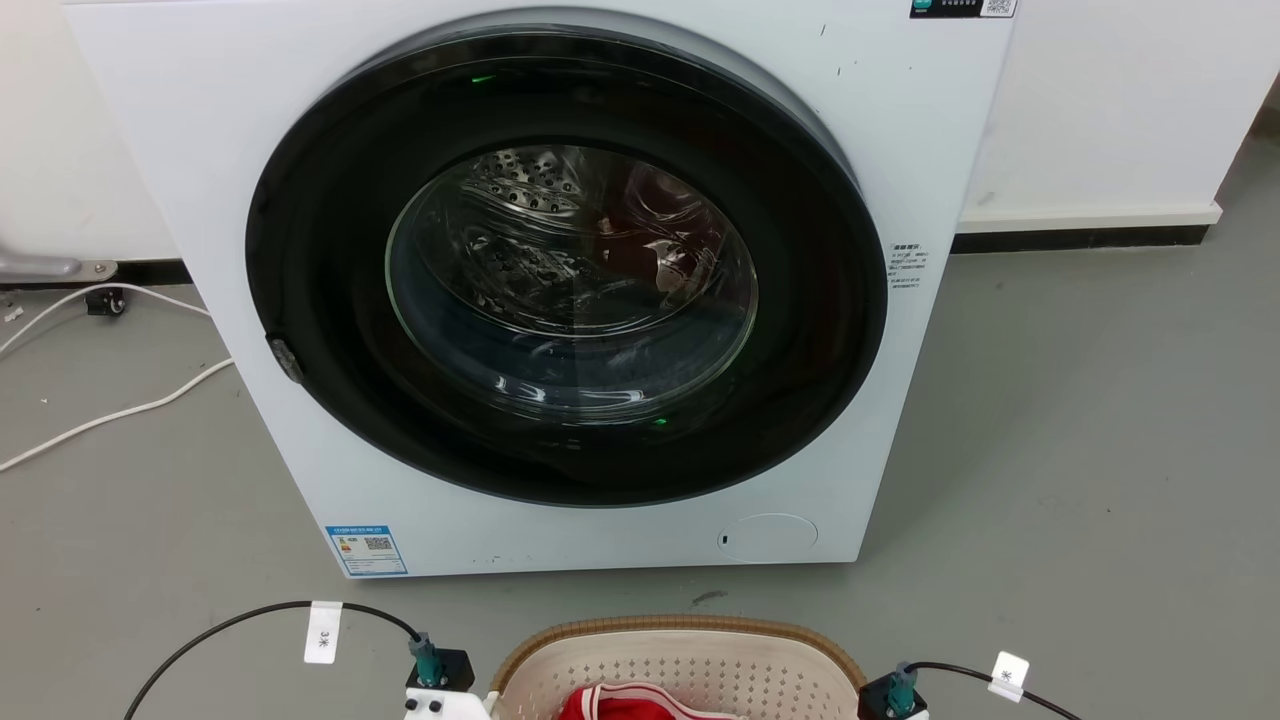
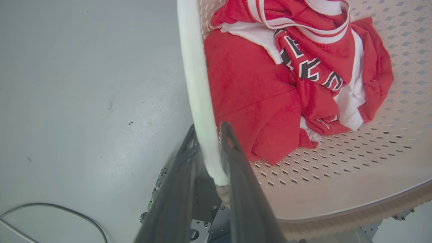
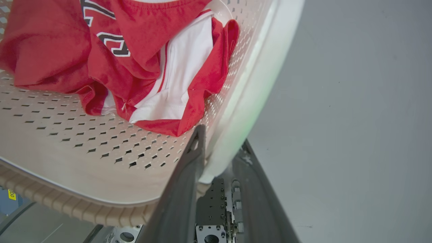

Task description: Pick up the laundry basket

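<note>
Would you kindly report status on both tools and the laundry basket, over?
Left tool shut on left handle of laundry basket. Right tool shut on right handle. Red garment inside. Washer close ahead, door closed.

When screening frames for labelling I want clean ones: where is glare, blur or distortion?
Head view: sharp, reflections streak the washer door glass. Left wrist view: the handle of the laundry basket near the lens is blurred, greenish. Right wrist view: the other handle likewise; wide angle bows the brown rim.
</note>
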### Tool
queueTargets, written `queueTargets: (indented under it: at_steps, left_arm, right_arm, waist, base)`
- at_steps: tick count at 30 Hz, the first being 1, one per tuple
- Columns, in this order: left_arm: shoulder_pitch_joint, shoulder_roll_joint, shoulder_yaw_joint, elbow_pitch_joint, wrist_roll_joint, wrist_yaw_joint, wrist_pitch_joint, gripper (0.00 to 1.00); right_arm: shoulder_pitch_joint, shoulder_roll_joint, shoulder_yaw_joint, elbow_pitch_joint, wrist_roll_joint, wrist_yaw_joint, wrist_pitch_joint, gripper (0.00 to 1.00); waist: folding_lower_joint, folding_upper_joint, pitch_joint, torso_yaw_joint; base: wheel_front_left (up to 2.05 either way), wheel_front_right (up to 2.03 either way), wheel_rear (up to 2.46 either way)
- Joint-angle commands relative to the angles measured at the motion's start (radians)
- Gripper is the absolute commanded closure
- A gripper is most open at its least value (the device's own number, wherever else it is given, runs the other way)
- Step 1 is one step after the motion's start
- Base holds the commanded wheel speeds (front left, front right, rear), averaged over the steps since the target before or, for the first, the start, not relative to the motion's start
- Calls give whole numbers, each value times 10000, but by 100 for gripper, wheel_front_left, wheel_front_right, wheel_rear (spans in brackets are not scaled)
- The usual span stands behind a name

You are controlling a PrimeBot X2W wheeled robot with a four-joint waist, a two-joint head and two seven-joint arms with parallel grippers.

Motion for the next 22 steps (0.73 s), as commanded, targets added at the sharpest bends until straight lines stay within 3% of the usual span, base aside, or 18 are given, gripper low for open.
queueTargets:
  at_steps: [1,22]
  left_arm:
    - [-203,-31,-59,-105,-30,-43,-24,100]
    - [-297,-16,-474,-45,-513,-43,-118,100]
  right_arm:
    - [-80,36,112,-65,-42,32,33,100]
    - [-86,30,278,-90,117,32,45,100]
  waist:
    - [0,-1,4,2]
    - [0,-1,-27,12]
  base:
    - [0,0,0]
    - [0,0,0]
